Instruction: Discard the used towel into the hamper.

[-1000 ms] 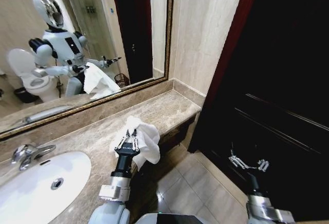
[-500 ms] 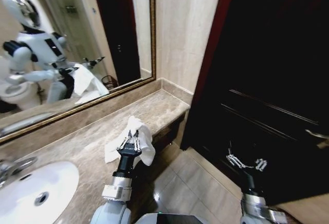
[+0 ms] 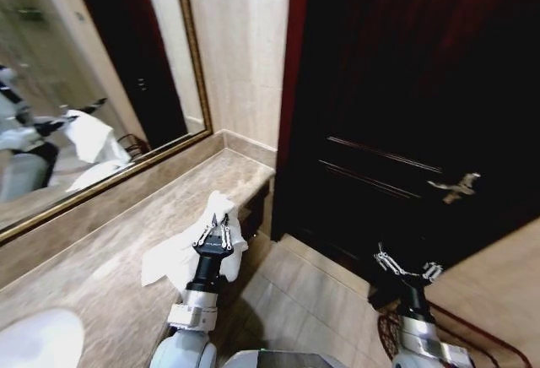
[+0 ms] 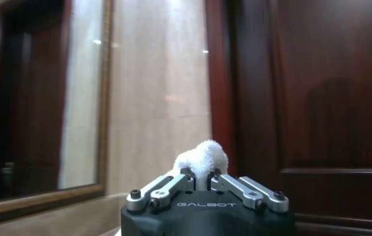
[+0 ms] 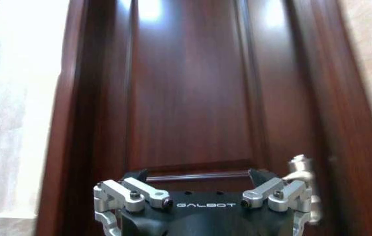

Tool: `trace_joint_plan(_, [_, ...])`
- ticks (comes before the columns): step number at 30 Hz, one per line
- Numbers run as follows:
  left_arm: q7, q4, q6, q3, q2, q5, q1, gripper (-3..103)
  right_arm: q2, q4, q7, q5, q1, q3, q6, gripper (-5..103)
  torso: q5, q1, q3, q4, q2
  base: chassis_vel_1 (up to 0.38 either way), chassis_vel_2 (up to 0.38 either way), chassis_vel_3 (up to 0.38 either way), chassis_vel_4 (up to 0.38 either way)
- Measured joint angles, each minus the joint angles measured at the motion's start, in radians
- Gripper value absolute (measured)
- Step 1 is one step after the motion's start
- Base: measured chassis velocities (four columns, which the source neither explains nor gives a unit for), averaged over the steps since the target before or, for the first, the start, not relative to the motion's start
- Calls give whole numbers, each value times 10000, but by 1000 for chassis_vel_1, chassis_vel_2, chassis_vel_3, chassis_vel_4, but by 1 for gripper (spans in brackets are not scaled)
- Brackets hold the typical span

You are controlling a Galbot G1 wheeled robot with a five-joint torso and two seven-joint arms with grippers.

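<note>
left gripper [image 3: 217, 230] clamps towel [image 3: 181, 254]; head view catches hamper [image 3: 447, 334] rim.

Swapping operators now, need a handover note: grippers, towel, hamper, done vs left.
Left gripper: shut on the crumpled white cloth towel, held up over the front edge of the beige marble counter.
Right gripper: open, empty, held low in front of the dark wooden door.
Dark reddish-brown wire hamper: on the floor at the robot's right, partly behind the right arm.
Done: towel picked up.
Left: carry it to the hamper and release it inside.
</note>
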Motion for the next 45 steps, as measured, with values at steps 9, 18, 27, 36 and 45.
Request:
trace_joint_plan(9, [6,24,-3,91,0,-5,26,8,18,-18,-241,106,-43,-85,282,100,3,0,0,2,0,-123,-136,-118,-117])
trace_joint_plan(18, [32,51,-3,85,0,-23,30,8,30,-11,-273,125,-97,-88,340,100,2,1,0,1,0,-118,-121,-125,-129])
trace_joint_plan(27, [61,34,-6,75,0,-19,47,8,21,-18,-335,198,-72,-54,399,100,1,0,0,2,1,-127,-124,-120,-121])
trace_joint_plan(36, [60,-28,-71,80,0,1,79,8,35,23,-349,201,-107,-66,421,100,3,0,0,1,2,-131,-123,-127,-140])
trace_joint_plan(45, [59,12,-115,92,0,38,87,8,67,113,-396,329,-145,-75,415,100,2,-1,0,2,2,-122,-130,-131,-124])
